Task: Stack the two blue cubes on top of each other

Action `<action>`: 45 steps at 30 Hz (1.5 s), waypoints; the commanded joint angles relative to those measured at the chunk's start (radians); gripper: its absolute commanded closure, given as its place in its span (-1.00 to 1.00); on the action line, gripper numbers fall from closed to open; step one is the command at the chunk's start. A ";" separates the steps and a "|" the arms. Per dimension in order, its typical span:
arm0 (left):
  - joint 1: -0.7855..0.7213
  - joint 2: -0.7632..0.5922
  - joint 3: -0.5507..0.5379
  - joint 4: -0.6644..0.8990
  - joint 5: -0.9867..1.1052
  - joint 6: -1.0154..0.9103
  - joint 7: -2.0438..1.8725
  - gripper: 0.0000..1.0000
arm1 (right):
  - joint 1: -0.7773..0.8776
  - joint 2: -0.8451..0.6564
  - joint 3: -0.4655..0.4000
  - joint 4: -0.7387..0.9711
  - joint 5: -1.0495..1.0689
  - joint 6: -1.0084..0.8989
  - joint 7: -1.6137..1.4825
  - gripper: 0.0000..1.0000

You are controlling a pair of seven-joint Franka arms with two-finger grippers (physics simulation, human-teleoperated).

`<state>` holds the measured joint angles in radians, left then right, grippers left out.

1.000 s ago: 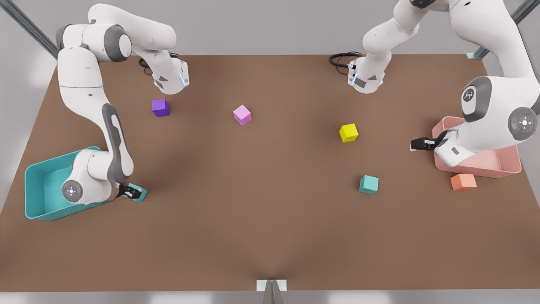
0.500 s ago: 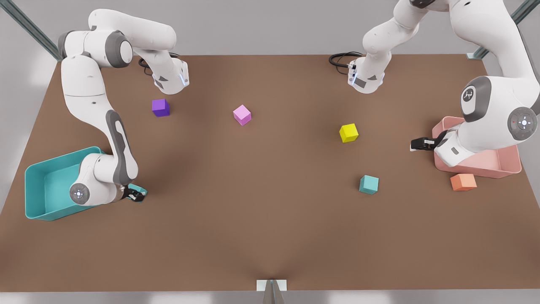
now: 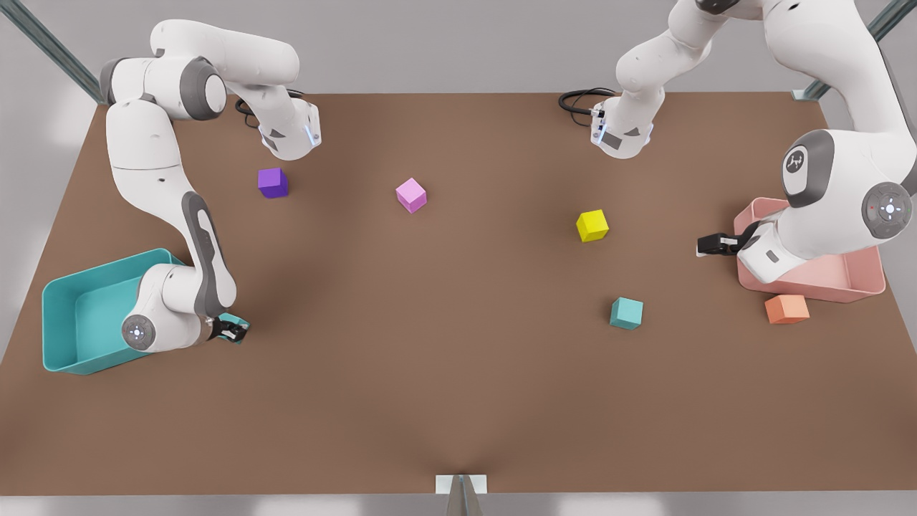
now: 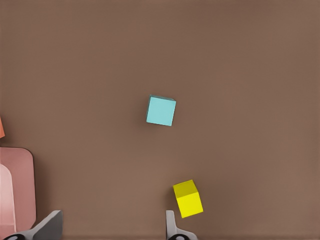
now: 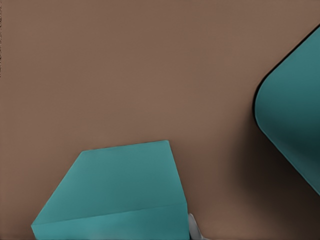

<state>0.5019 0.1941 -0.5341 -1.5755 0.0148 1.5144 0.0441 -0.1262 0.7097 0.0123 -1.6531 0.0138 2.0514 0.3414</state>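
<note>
Right gripper [image 3: 231, 330]: working near the desk's front corner on the front view's left, just beside the teal bin [image 3: 61, 301], jaws closing around the first blue cube [image 5: 117, 192] for the lift.
Second blue cube [image 3: 626, 313]: sitting free on the desk.
Left gripper [image 3: 709, 245]: waiting by the pink bin [image 3: 845, 283], jaws standing apart, holding nothing.

Brown tabletop before a pale grey wall

The matte brown table [image 3: 458, 373] fills the scene under soft, even light. A plain grey wall [image 3: 444, 43] rises behind it, with slanted metal struts [image 3: 50, 50] at both far corners.
</note>
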 commanded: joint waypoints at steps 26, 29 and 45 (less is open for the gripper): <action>-0.398 0.163 0.430 -0.273 -0.102 0.639 0.177 -1.00 | 0.717 0.386 0.258 0.710 0.121 0.116 0.841 -1.00; -0.457 0.165 0.433 -0.373 -0.096 0.733 0.183 -1.00 | 0.717 0.386 0.259 0.711 0.121 0.116 0.843 -1.00; -0.511 0.237 0.434 -0.483 -0.099 0.997 0.197 -1.00 | 0.235 -0.620 0.141 0.498 -0.187 -0.981 -0.412 -1.00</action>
<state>-0.0096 0.4300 -0.0992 -2.0583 -0.0872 2.4456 0.1710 0.1046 0.1586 0.1717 -1.1190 -0.1828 1.3307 0.6495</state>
